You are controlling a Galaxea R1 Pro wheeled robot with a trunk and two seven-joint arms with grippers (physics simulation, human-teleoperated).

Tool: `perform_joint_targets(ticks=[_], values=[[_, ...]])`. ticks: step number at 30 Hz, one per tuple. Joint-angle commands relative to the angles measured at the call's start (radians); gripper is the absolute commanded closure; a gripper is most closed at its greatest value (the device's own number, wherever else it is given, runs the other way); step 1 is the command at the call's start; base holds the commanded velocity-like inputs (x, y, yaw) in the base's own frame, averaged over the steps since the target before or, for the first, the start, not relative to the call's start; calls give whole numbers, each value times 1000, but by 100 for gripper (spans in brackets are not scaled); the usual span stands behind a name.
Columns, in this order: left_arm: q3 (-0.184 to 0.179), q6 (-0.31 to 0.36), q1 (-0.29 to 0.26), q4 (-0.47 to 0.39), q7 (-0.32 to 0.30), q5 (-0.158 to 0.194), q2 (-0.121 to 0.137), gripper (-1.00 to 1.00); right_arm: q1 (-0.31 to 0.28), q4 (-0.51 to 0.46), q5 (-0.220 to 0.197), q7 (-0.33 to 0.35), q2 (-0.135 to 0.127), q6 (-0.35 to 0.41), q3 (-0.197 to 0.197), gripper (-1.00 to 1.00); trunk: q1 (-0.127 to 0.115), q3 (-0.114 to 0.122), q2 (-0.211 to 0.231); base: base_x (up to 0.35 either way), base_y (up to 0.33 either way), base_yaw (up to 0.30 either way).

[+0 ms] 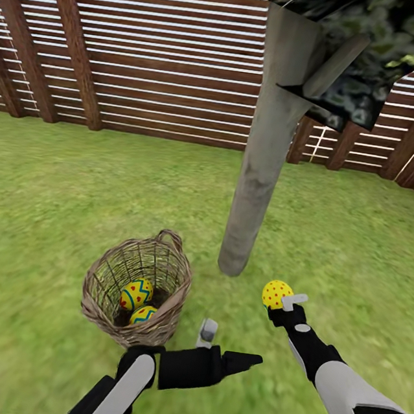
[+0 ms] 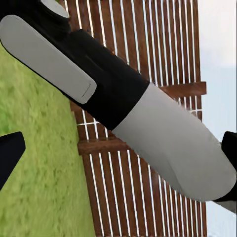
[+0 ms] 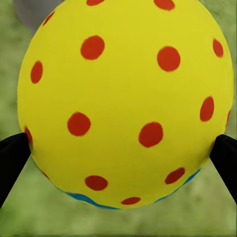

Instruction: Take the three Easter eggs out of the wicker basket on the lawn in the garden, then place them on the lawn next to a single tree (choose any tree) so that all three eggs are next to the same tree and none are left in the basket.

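Fence [image 1: 154, 63] slats back the lawn [image 1: 49, 212], where the tree [image 1: 263, 149] trunk rises slightly tilted. Beside it the basket [image 1: 136, 286] stands upright holding two eggs [image 1: 137, 294], long axes tilted. Right gripper [image 1: 281, 300] clamps a dotted egg [image 3: 126, 103] near the trunk, seemingly above the grass. Left gripper [image 1: 209, 338]: finger state unclear.

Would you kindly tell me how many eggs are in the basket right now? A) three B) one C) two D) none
C: two eggs lie in the basket; the right gripper holds a third egg near the tree.
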Motion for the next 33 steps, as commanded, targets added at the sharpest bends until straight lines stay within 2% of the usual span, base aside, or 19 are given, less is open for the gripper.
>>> perform_joint_targets(ticks=[1, 2, 3, 6, 8, 11, 15, 18, 19, 23, 25, 27, 33], values=[[1, 5, 0, -1, 0, 33, -5, -100, -1, 2, 1, -4, -1, -3, 6, 100, 0, -5, -1, 0, 0, 0], [1, 4, 0, -1, 1, 66, -8, -100, -1, 3, -1, -4, -1, -13, 6, 100, 1, -9, -1, 0, 0, 0], [1, 2, 0, -1, 2, 82, -9, -100, -1, 9, -1, -4, -1, -36, 6, 100, 1, -12, -1, 0, 0, 0], [-3, -61, 0, -1, 2, 93, -12, -100, -1, 18, -1, -4, -1, -64, 6, 100, 2, -24, -2, 0, 0, 0], [-5, -78, -1, -4, 2, 94, -13, -100, -1, 19, -6, -4, 1, -73, 6, 100, 3, -32, -2, 0, 0, 0], [-5, -83, 0, -5, 1, 94, -13, -100, -1, 18, -8, -5, 53, -84, 5, 100, 5, -43, -3, 0, 0, 0], [-5, -83, 0, -5, 1, 94, -13, -100, -5, 11, -11, -26, 77, -91, 0, 100, 6, -59, -4, 0, 0, 0], [-5, -84, -1, -8, 2, 94, -13, -100, -5, 13, -10, -47, 78, -194, -2, 100, 8, -70, -5, 0, 0, 0], [-5, -84, -1, -4, 4, 94, -13, -100, -5, 13, -10, -50, 79, -203, -1, 100, 8, -74, -5, 0, 0, 0], [-5, -87, 0, 3, 8, 94, -13, -100, -5, 15, -13, -57, 83, -208, 0, 100, 8, -74, -5, 0, 0, 0], [-7, -127, 0, 4, 6, 94, -13, -100, -5, 16, -14, -64, 84, -208, -1, 100, 8, -74, -5, 0, -60, 73], [-8, -150, -1, 10, 5, 94, -13, -100, -5, 17, -12, -103, 85, -208, 0, 100, 8, -74, -5, 0, -263, 262], [-8, -154, 0, 10, 5, 94, -13, -100, -5, 18, -12, -111, 87, -212, 1, 100, 8, -74, -5, 0, -291, 289]])
